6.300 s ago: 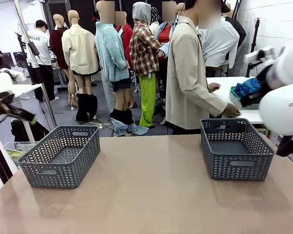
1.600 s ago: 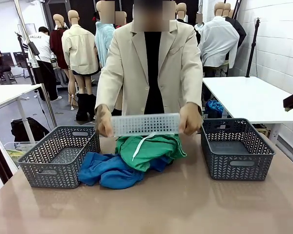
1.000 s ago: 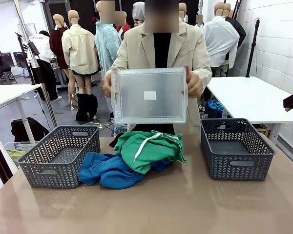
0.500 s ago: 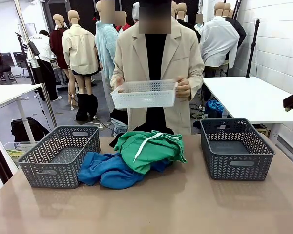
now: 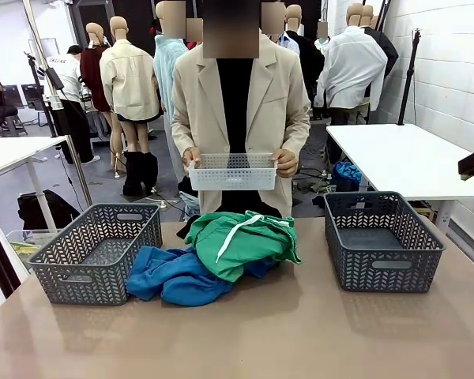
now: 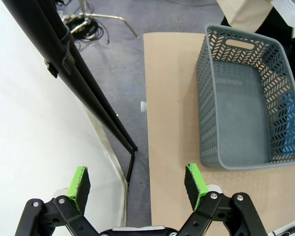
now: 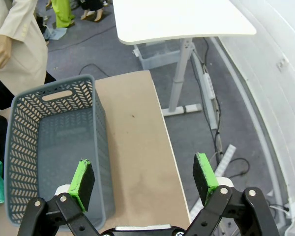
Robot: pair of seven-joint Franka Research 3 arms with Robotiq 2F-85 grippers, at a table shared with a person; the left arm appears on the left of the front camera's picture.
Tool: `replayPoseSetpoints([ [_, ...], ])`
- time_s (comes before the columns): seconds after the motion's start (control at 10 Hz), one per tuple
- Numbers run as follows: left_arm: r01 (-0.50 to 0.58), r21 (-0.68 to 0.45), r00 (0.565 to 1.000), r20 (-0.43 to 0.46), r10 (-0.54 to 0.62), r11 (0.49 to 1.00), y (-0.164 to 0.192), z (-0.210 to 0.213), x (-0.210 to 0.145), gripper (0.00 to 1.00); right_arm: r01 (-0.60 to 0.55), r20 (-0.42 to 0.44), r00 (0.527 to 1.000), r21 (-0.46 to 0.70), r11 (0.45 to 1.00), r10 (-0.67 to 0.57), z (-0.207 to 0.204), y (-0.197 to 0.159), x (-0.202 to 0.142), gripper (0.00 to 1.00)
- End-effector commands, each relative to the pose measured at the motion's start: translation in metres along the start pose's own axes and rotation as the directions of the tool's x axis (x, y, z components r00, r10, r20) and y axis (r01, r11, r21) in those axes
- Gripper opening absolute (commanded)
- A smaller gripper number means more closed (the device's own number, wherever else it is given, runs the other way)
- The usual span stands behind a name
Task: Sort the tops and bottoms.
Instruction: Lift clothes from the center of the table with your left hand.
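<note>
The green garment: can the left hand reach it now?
Probably yes: the green garment lies uncovered atop the pile, the person's hands are up holding a white basket, and the left hand is open.

Bench [image 5: 300, 332] plain tan; left basket [image 5: 95, 257] and right basket [image 5: 383, 245] both grey with a herringbone cut-out pattern, the person's basket [image 5: 232, 171] white with a fine grid of holes. Pile: bright blue tops [image 5: 174, 276], green bottom [image 5: 249, 243] with a white drawstring [image 5: 229, 235], a sliver of black bottom [image 5: 188, 228] behind it. Person [image 5: 237, 103] in a beige jacket over black; left tool [image 6: 136, 181] and right tool [image 7: 143, 175] black with green pads.
</note>
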State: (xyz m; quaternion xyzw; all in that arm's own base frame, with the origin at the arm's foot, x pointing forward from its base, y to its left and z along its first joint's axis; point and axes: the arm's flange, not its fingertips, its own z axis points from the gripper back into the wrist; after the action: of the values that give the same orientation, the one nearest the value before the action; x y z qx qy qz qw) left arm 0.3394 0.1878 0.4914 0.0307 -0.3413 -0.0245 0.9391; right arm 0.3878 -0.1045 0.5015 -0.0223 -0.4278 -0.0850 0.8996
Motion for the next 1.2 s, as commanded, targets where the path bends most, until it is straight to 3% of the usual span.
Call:
replayPoseSetpoints([
  [0.0,0.018,0.01,1.0,-0.006,-0.018,1.0,0.004,-0.0004,-0.0026,1.0,0.001,-0.007,1.0,0.001,1.0,-0.001,0.0002,-0.0007,-0.0006,1.0],
  [1.1,0.018,0.01,1.0,-0.006,-0.018,1.0,0.004,-0.0004,-0.0026,1.0,0.001,-0.007,1.0,0.001,1.0,-0.001,0.0002,-0.0007,-0.0006,1.0],
])
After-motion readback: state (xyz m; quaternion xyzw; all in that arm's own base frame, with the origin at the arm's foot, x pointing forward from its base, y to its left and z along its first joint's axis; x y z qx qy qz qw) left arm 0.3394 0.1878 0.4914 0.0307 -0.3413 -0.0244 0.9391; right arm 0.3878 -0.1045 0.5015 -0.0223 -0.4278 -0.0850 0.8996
